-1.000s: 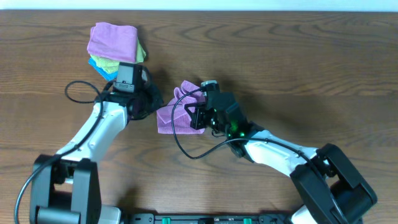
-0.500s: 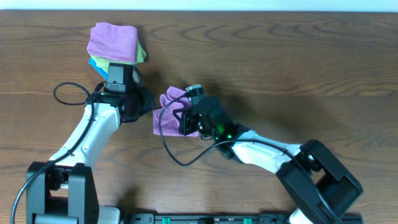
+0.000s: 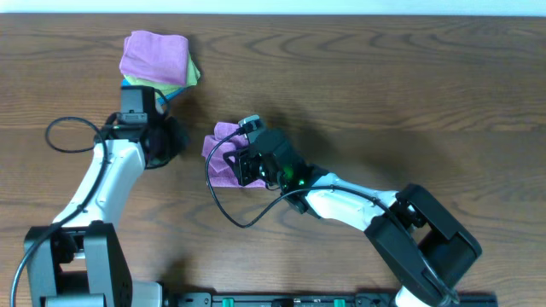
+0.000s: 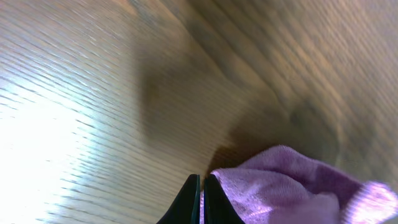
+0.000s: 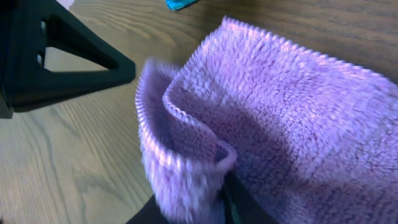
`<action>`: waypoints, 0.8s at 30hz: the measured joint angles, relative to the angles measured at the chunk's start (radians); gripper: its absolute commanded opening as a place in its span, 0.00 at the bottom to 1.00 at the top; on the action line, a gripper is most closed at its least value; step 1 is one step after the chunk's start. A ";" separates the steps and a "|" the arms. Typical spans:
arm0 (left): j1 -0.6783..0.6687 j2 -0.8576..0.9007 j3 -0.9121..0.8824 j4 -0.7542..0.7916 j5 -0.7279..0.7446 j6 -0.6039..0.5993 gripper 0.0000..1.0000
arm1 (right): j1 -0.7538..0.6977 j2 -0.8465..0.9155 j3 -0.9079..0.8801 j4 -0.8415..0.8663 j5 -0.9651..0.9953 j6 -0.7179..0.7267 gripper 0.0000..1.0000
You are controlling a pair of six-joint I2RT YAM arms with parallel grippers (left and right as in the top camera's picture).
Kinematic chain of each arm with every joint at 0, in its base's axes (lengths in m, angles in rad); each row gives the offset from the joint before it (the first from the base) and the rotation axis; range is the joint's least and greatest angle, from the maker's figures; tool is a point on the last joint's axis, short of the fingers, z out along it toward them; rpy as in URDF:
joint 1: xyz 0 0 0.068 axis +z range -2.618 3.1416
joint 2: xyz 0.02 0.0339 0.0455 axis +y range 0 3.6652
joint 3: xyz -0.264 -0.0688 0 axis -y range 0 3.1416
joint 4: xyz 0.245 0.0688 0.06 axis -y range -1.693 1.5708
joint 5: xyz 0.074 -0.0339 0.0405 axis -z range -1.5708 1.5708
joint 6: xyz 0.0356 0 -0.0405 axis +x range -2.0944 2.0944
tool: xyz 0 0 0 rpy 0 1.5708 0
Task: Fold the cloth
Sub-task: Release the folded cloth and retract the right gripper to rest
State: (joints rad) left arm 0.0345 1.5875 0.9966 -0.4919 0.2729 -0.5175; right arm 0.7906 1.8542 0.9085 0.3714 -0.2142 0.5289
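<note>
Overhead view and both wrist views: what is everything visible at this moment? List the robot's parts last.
purple cloth: one, purple, mid-table, bunched and partly folded over itself.
stack of folded cloths: one stack, purple on top with yellow and blue edges beneath, far left of the table.
table: one, brown wood, under everything.
left gripper: one, black, shut and empty, between the stack and the purple cloth.
right gripper: one, black, slightly open, with the purple cloth between its fingers.
</note>
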 measured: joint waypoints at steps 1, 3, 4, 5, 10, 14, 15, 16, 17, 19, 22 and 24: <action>0.011 0.000 0.007 0.000 0.000 0.002 0.05 | 0.000 0.000 0.000 0.000 -0.006 0.000 0.27; 0.031 0.000 0.020 0.000 0.000 0.003 0.06 | 0.000 0.000 0.000 0.000 -0.026 0.000 0.30; 0.037 0.000 0.023 0.000 -0.001 0.006 0.06 | 0.000 0.000 0.000 0.000 -0.037 0.000 0.32; 0.041 0.000 0.024 0.000 -0.002 0.008 0.06 | 0.000 0.000 0.000 0.000 -0.047 0.000 0.33; 0.043 0.000 0.025 -0.001 -0.004 0.021 0.06 | 0.027 0.000 0.001 0.000 -0.104 -0.003 0.42; 0.044 0.000 0.025 -0.002 -0.004 0.021 0.05 | 0.076 0.000 0.001 0.000 -0.115 -0.003 0.45; 0.045 0.000 0.026 -0.002 -0.004 0.021 0.06 | 0.089 0.000 0.001 -0.001 -0.117 -0.003 0.46; 0.049 0.000 0.028 -0.003 -0.004 0.021 0.06 | 0.101 0.000 0.001 -0.003 -0.121 -0.003 0.47; 0.052 0.000 0.032 -0.004 -0.004 0.021 0.06 | 0.110 0.000 0.001 -0.005 -0.124 -0.003 0.47; 0.062 0.000 0.047 -0.009 -0.004 0.023 0.09 | 0.122 0.000 0.001 -0.008 -0.127 -0.002 0.47; 0.071 0.000 0.071 -0.035 -0.006 0.036 0.16 | 0.119 0.000 0.001 -0.008 -0.126 -0.003 0.51; 0.073 0.000 0.089 -0.058 -0.010 0.052 0.24 | 0.109 0.000 0.001 -0.008 -0.126 -0.003 0.53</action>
State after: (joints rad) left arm 0.1078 1.5875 1.0859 -0.5503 0.2634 -0.4652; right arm 0.9001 1.8542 0.9092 0.3634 -0.3401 0.5262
